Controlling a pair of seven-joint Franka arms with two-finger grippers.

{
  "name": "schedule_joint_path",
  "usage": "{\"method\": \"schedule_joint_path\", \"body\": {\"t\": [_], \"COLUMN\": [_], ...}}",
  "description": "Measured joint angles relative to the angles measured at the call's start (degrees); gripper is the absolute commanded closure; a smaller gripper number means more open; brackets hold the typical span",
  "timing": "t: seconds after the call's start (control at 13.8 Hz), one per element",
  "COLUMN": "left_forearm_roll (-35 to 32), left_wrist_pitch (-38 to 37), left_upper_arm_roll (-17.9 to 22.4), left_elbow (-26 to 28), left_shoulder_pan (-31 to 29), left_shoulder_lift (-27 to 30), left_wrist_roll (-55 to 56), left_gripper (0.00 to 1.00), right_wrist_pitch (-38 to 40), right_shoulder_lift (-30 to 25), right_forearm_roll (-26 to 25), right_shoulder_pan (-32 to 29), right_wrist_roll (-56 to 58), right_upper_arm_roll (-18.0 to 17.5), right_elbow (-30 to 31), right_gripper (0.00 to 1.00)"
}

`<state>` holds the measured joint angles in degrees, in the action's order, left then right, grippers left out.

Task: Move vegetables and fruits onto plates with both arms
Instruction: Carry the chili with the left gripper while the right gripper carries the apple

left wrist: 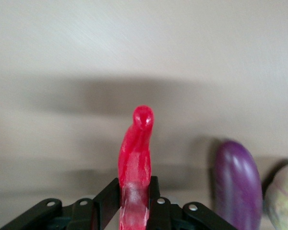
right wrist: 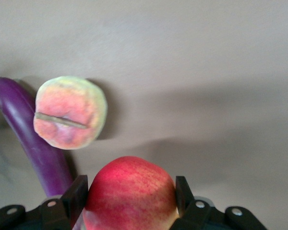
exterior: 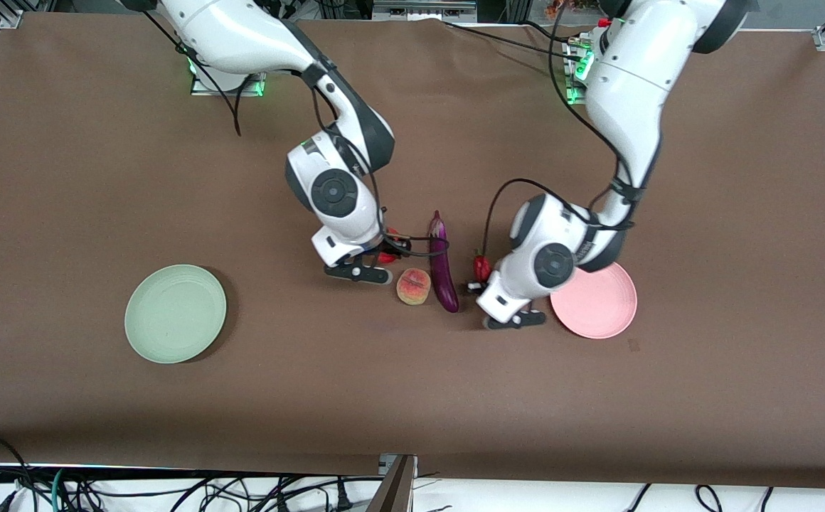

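My left gripper (exterior: pixel 478 279) is shut on the thin red chili pepper (exterior: pixel 482 267), between the eggplant and the pink plate (exterior: pixel 601 309). In the left wrist view the chili (left wrist: pixel 137 148) sticks out from between the fingers (left wrist: pixel 154 196). My right gripper (exterior: pixel 388 254) is shut on the red apple (exterior: pixel 387 257); both pads press its sides in the right wrist view, apple (right wrist: pixel 132 191). The purple eggplant (exterior: pixel 443 267) and the peach (exterior: pixel 413 286) lie on the table between the two grippers. The mint green plate (exterior: pixel 176 313) sits toward the right arm's end, with nothing on it.
The left arm's wrist overlaps the pink plate's edge in the front view. The peach (right wrist: pixel 69 112) lies against the eggplant (right wrist: pixel 33 139), close to the right gripper. Cables trail from both arms above the brown table (exterior: pixel 412 398).
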<state>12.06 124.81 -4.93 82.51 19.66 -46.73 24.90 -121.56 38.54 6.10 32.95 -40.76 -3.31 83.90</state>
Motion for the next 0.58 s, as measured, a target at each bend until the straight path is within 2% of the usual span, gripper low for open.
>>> {"method": "schedule_joint_path", "body": {"t": [0.14, 0.36, 0.58], "left_forearm_roll": [-0.25, -0.57, -2.61], "left_wrist_pitch": [-6.05, -13.05, -13.78], "left_upper_arm_roll": [0.09, 0.42, 0.52], "left_elbow": [-1.91, -2.21, -1.34], "left_shoulder_pan": [-3.54, -10.01, -16.01], "left_shoulder_lift": [2.27, 5.53, 4.63], "left_wrist_roll": [-4.35, -17.88, -28.67], "left_gripper": [1.0, 1.0, 1.0], "right_wrist_pitch": [5.87, 10.66, 12.24], "right_shoulder_lift": [-2.31, -4.08, -4.7], "right_forearm_roll": [0.01, -0.11, -3.75], "right_shoulder_pan": [-4.76, -13.76, -19.95], "right_wrist_roll": [8.83, 20.58, 28.77], "right_upper_arm_roll": [0.34, 0.49, 0.56], "right_elbow": [-0.01, 0.01, 0.01], "right_gripper": [0.73, 0.73, 0.73]}}
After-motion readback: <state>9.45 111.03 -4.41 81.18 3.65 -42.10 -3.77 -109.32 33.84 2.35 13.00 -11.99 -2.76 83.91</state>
